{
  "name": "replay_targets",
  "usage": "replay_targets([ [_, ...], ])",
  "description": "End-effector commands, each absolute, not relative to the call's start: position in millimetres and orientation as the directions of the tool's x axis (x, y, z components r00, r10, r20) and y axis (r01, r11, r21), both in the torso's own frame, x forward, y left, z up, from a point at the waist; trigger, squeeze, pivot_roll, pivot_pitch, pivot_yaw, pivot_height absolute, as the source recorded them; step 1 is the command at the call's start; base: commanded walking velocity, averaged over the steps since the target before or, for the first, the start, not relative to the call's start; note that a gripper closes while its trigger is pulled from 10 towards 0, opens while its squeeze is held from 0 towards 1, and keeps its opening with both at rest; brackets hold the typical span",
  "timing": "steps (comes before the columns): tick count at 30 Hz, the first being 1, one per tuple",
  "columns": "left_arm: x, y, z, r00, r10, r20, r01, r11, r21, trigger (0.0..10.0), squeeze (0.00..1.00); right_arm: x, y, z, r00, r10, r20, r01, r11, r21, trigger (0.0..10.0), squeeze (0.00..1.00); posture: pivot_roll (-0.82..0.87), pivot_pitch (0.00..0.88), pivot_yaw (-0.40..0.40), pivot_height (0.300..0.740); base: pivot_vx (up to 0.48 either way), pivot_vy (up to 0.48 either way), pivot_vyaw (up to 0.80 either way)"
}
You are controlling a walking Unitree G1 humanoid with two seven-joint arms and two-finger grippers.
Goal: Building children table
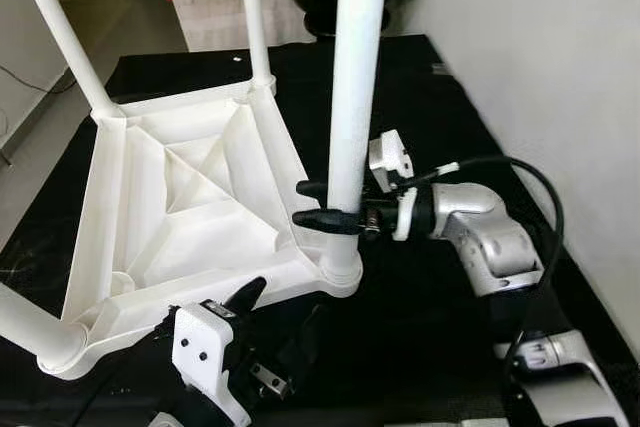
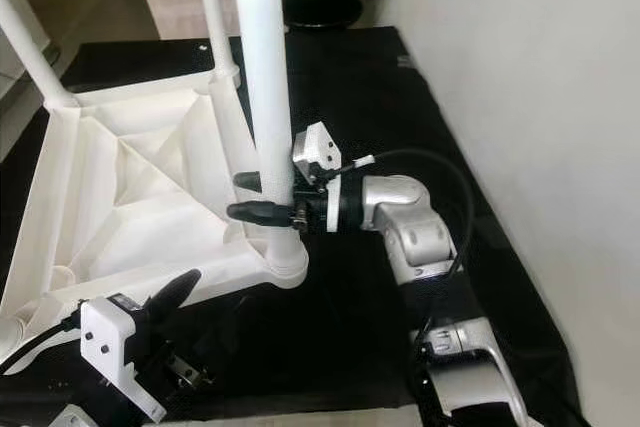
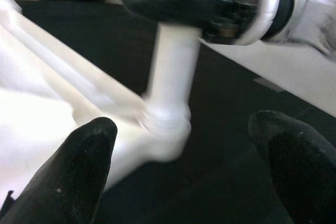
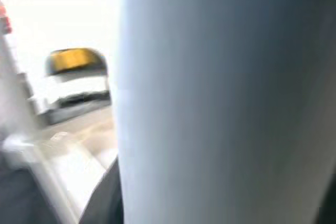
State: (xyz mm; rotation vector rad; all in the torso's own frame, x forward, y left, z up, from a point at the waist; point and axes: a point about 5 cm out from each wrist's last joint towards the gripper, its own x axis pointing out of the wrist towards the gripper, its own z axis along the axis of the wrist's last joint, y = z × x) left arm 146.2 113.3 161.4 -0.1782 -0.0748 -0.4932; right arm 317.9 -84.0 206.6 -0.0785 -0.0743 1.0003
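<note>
Gripping the upright leg (image 1: 355,77) just above its corner socket, my right gripper (image 1: 318,205) clamps it; the inverted tabletop (image 1: 190,217) lies on a black mat (image 1: 420,117). My left gripper (image 3: 184,171) hovers parted near that corner.

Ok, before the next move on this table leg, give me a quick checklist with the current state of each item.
1. Right gripper closed around the near leg: ok, one finger on each side.
2. Leg standing in the corner socket of the upturned tabletop: ok, upright.
3. Leg fully seated in the socket: cannot tell.
4. Left gripper clear of the leg: ok, open and apart from the corner.
5. Tabletop flat on the black mat: ok.
6. Other legs in place: ok for those in view.
</note>
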Motion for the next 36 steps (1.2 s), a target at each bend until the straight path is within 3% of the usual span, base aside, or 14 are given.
replay_targets([
  [1, 145, 114, 160, 0.881, -0.46, 0.106, 0.472, 0.867, -0.158, 10.0, 0.0, 304, -95, 177, 0.834, 0.547, -0.067, -0.551, 0.831, -0.076, 0.0, 0.0, 0.02, 0.138, -0.004, 0.74, 0.0, 0.0, 0.0],
  [3, 145, 114, 160, 0.88, -0.462, 0.106, 0.474, 0.866, -0.158, 10.0, 0.0, 299, -96, 176, 0.868, 0.492, -0.062, -0.496, 0.865, -0.081, 0.0, 0.0, 0.01, 0.134, -0.001, 0.74, 0.0, 0.0, 0.0],
  [9, 146, 115, 160, 0.876, -0.471, 0.107, 0.483, 0.862, -0.156, 10.0, 0.0, 301, -86, 181, 0.818, 0.573, -0.046, -0.575, 0.813, -0.09, 0.0, 0.0, 0.02, 0.132, 0.001, 0.74, 0.0, 0.0, 0.0],
  [10, 147, 115, 160, 0.876, -0.47, 0.107, 0.482, 0.863, -0.154, 10.0, 0.0, 303, -83, 186, 0.8, 0.599, -0.022, -0.599, 0.798, -0.065, 10.0, 0.0, 0.02, 0.133, 0.004, 0.74, 0.0, 0.0, 0.0],
  [15, 147, 115, 160, 0.877, -0.468, 0.109, 0.48, 0.864, -0.151, 10.0, 0.0, 306, -74, 208, 0.671, 0.739, 0.066, -0.739, 0.673, -0.028, 10.0, 0.0, 0.01, 0.134, 0.007, 0.74, 0.0, 0.0, 0.0],
  [16, 147, 115, 160, 0.877, -0.469, 0.109, 0.481, 0.864, -0.151, 10.0, 0.0, 308, -74, 220, 0.619, 0.779, 0.102, -0.776, 0.626, -0.068, 10.0, 1.0, 0.01, 0.134, 0.01, 0.74, 0.0, 0.0, 0.0],
  [18, 147, 115, 160, 0.875, -0.471, 0.109, 0.483, 0.862, -0.152, 10.0, 0.0, 310, -73, 234, 0.555, 0.822, 0.125, -0.813, 0.568, -0.127, 10.0, 1.0, 0.01, 0.134, 0.011, 0.74, 0.0, 0.0, 0.0],
  [23, 147, 114, 160, 0.874, -0.474, 0.109, 0.486, 0.861, -0.153, 10.0, 0.0, 312, -71, 242, 0.508, 0.852, 0.123, -0.839, 0.522, -0.152, 10.0, 1.0, 0.01, 0.135, 0.01, 0.74, 0.0, 0.0, 0.0],
  [25, 147, 114, 161, 0.874, -0.474, 0.11, 0.486, 0.861, -0.152, 10.0, 0.0, 314, -65, 252, 0.441, 0.889, 0.122, -0.868, 0.457, -0.195, 10.0, 1.0, 0.02, 0.133, 0.011, 0.74, 0.0, 0.0, 0.0],
  [27, 147, 114, 161, 0.874, -0.474, 0.11, 0.486, 0.861, -0.151, 10.0, 0.0, 320, -62, 262, 0.461, 0.875, 0.147, -0.85, 0.483, -0.211, 10.0, 1.0, 0.02, 0.133, 0.007, 0.74, 0.0, 0.0, 0.0],
  [28, 147, 114, 161, 0.874, -0.473, 0.11, 0.485, 0.861, -0.151, 10.0, 0.0, 327, -61, 270, 0.511, 0.842, 0.174, -0.813, 0.539, -0.222, 10.0, 1.0, 0.02, 0.133, 0.007, 0.74, 0.0, 0.0, 0.0],
  [29, 147, 114, 161, 0.875, -0.472, 0.11, 0.484, 0.862, -0.15, 10.0, 0.0, 341, -60, 277, 0.637, 0.746, 0.196, -0.715, 0.666, -0.213, 10.0, 0.0, 0.02, 0.133, 0.007, 0.74, 0.0, 0.0, 0.0],
  [32, 147, 114, 161, 0.875, -0.471, 0.111, 0.483, 0.863, -0.15, 10.0, 0.0, 344, -61, 276, 0.669, 0.718, 0.192, -0.692, 0.696, -0.194, 10.0, 0.0, 0.02, 0.133, 0.007, 0.74, 0.0, 0.0, 0.0],
  [36, 148, 114, 161, 0.876, -0.469, 0.112, 0.482, 0.864, -0.15, 10.0, 0.0, 346, -59, 264, 0.6, 0.786, 0.15, -0.765, 0.619, -0.179, 10.0, 0.0, 0.03, 0.132, 0.008, 0.74, 0.0, 0.0, 0.0],
])
